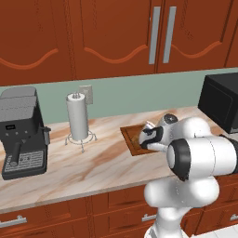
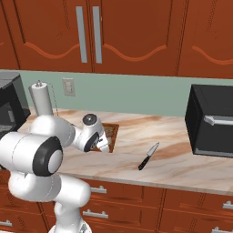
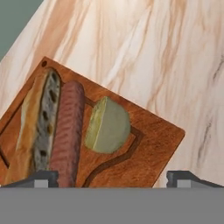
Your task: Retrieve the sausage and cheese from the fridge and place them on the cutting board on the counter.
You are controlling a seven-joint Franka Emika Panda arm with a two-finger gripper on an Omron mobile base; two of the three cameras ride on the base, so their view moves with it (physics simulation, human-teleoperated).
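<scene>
Cutting board [image 3: 148, 144] holds one sausage [image 3: 68, 131], one cheese [image 3: 108, 125]; gripper [image 3: 113, 178] spread wide.

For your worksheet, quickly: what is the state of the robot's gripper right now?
Gripper: open, holding nothing, above the cutting board where the sausage and cheese lie.

one cutting board [image 3: 144, 148], one sausage [image 3: 68, 131], one cheese [image 3: 108, 125], one baguette [image 3: 37, 122], one knife [image 2: 148, 156], one microwave [image 2: 211, 120]

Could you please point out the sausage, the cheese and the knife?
Reddish-brown cylindrical sausage [image 3: 68, 131], hand view, mid-length.
Yellowish rounded cheese chunk [image 3: 108, 125], hand view, centre of its top.
Black-handled steel knife [image 2: 144, 163], right base view, on its handle.
</scene>
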